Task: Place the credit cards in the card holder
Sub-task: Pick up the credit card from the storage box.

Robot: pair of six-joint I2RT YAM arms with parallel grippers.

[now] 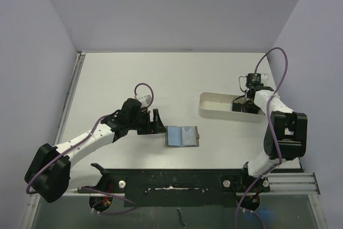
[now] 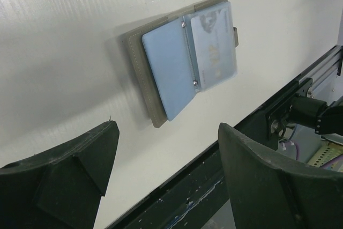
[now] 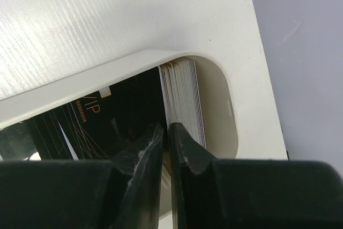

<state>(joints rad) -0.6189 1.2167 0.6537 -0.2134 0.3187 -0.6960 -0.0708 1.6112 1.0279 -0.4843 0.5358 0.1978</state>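
The card holder [image 1: 182,136] lies open and flat on the bench [image 1: 134,73], near the front edge between the two arms. It has a grey-olive cover, pale blue lining and a clear sleeve on one half, through which a pale printed face with gold marks shows. A small tab sticks out from its outer edge. The credit cards [image 3: 182,97] are in the white tray [image 1: 214,112] at the right of the bench. A thick stack lies flat near the tray's rounded end, and a dark card with pale lettering lies on top of it, partly cut off by the tray rim. The right hand [image 3: 166,132] reaches into that end, its tips pinched to a thin slit at the stack's face. Whether a card sits in the slit I cannot tell. The left hand [image 1: 156,120] is spread wide just left of the card holder, not touching it. Bare bench stretches behind the card holder, and a black rail [image 1: 177,178] borders the front.
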